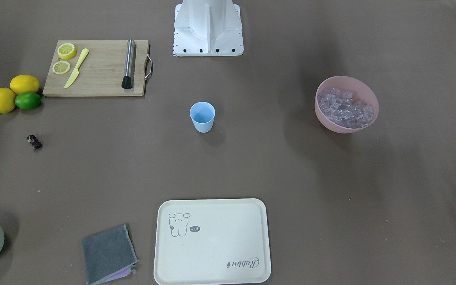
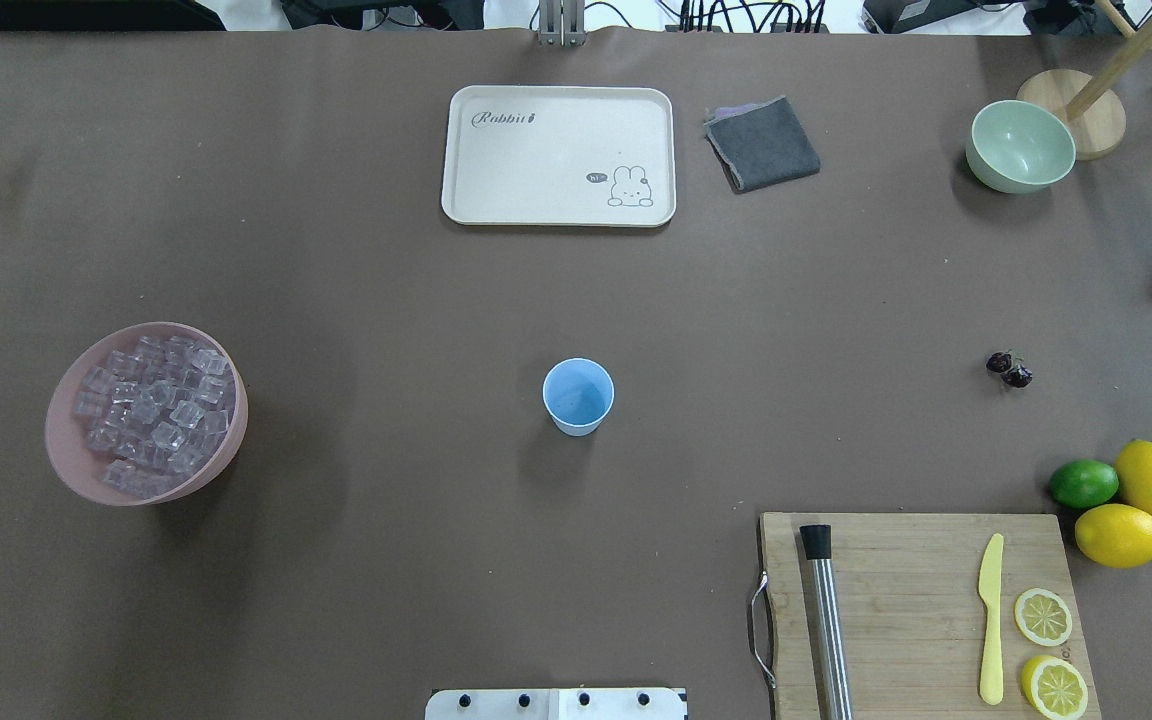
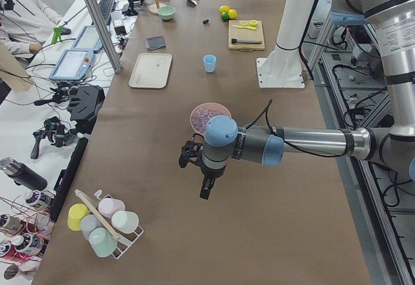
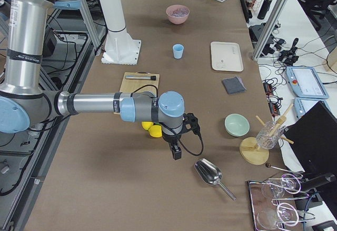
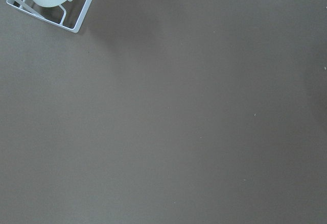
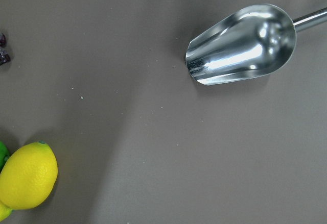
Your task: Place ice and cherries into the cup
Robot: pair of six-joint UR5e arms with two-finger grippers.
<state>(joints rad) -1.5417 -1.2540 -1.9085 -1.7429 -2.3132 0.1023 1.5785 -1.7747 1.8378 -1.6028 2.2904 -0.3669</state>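
Observation:
The light blue cup [image 2: 578, 396] stands upright and empty at the table's middle. The ice [image 2: 151, 410] fills a pink bowl [image 2: 66, 440] on the robot's left side. The cherries [image 2: 1009, 369], a small dark lump, lie on the bare table on the robot's right, beyond the lemons; they also show at the left edge of the right wrist view [image 6: 2, 50]. My left gripper [image 3: 204, 191] hangs over the table past the pink bowl, near the table's end. My right gripper [image 4: 176, 153] hangs near the lemons and a metal scoop. I cannot tell whether either gripper is open or shut.
A cutting board [image 2: 921, 610] holds a yellow knife, lemon slices and a steel muddler. Two lemons [image 2: 1136, 505] and a lime [image 2: 1083, 483] sit beside it. A cream tray [image 2: 558, 155], grey cloth [image 2: 762, 143], green bowl [image 2: 1020, 146], metal scoop [image 6: 240, 45] and cup rack [image 3: 104, 223] are around.

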